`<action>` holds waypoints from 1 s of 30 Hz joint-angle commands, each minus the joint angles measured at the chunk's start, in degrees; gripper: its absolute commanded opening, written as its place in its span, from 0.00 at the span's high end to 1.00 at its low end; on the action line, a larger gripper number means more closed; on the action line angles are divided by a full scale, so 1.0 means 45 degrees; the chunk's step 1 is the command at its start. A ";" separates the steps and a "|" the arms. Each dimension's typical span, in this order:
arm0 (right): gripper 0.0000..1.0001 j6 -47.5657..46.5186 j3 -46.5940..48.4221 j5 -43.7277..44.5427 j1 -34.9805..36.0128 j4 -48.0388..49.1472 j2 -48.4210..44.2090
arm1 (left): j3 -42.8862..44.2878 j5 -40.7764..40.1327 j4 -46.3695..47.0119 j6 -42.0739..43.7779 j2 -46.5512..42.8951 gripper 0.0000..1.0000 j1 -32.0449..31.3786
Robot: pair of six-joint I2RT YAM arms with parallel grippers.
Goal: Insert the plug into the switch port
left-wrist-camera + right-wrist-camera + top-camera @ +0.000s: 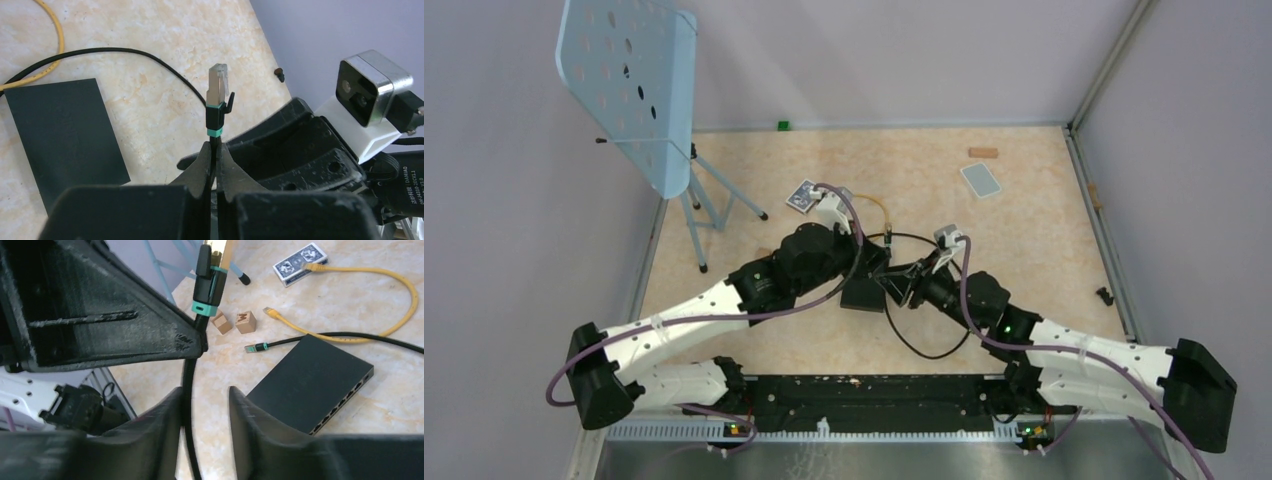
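My left pincer [213, 150] clamps the cable [188, 375] just behind the plug [218, 85], leaving it free for the switch port [345, 399], while my right pincer [205, 395] is closing astride the cable

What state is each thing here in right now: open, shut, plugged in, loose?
Clear-tipped plug with teal bands: upright, not inserted.
Left gripper: shut on thin black cable just under that plug.
Right gripper: open.
Flat matte-black switch box: lying flat, visible ports empty.
Yellow cable: lying loose, both ends unplugged.
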 commanded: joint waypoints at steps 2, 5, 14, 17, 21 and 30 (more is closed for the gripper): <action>0.84 -0.0578 0.0894 -0.0582 0.0076 0.0395 -0.0317 | -0.0204 0.0883 0.1197 0.0062 -0.0914 1.00 -0.0123; 1.00 -0.0872 0.1132 -0.0717 0.0075 -0.0414 -0.0993 | -0.0321 0.1105 0.1197 0.0341 -0.1440 0.87 -0.0122; 1.00 -0.2609 0.2774 -0.1969 0.0079 -0.4748 -0.2808 | -0.0012 0.1500 0.0728 0.3305 -0.3470 0.17 -0.0123; 1.00 -0.3276 0.3713 -0.2972 0.0063 -0.5745 -0.2895 | 0.0141 0.2726 0.0471 0.5240 -0.3801 0.11 -0.0123; 1.00 -0.4126 0.4917 -0.4208 0.0064 -0.6992 -0.2646 | 0.0312 0.4416 0.0390 0.7249 -0.4355 0.04 -0.0121; 1.00 -0.6073 0.6138 -0.6481 0.0070 -0.8563 -0.2113 | -0.0083 0.8661 0.0747 1.1466 -0.5829 0.03 -0.0122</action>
